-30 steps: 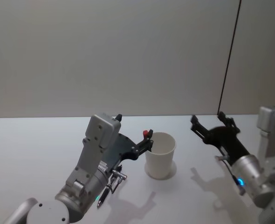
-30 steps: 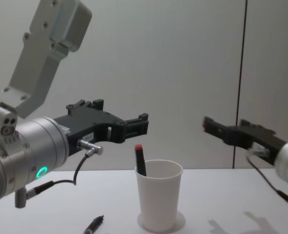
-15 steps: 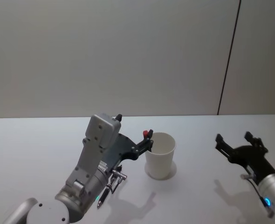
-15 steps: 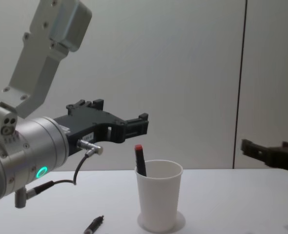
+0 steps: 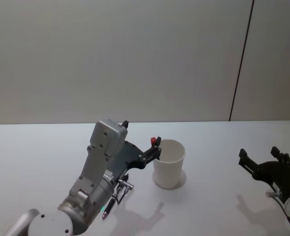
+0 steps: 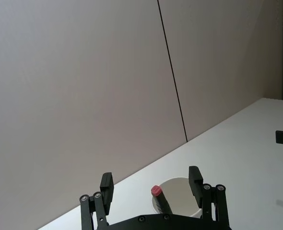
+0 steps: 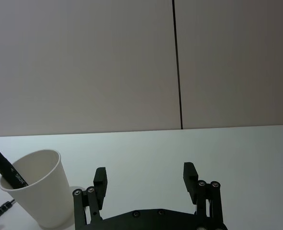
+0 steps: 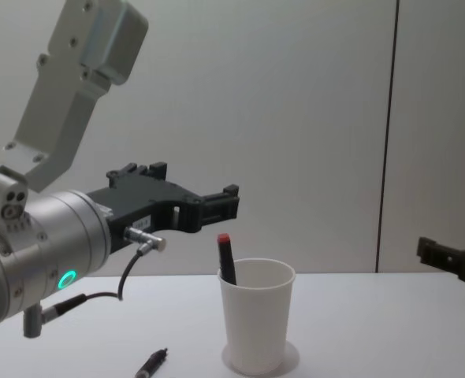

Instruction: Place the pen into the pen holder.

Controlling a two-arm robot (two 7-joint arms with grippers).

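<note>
Evidently the pen (image 8: 226,258) is already seated in the pen holder (image 8: 256,315). It stands near upright, its long axis tilted so that the red cap (image 6: 156,190) leans over the rim on the side facing the left gripper (image 8: 228,203).

Left gripper: jaws spread wide and holding nothing. It hovers level with the table (image 5: 46,157) and pointing forward. The cap sits just ahead of and slightly below its fingertips, in line with the gap between them and apart from both. The cup body lies directly ahead and lower.

Right gripper (image 5: 261,158): jaws likewise wide apart and empty. From it, the holder is well off to its left side.

The left arm is plainly the nearer. In my judgement the placement is complete, and what remains turns on the cap's closeness to the left fingertips. A withdrawal straight back or upward should clear it, while a downward or forward drift could knock the pen or tip the light cup.

A second dark pen-like item (image 8: 151,364) lies flat on the table beneath the left arm, short of the holder.
</note>
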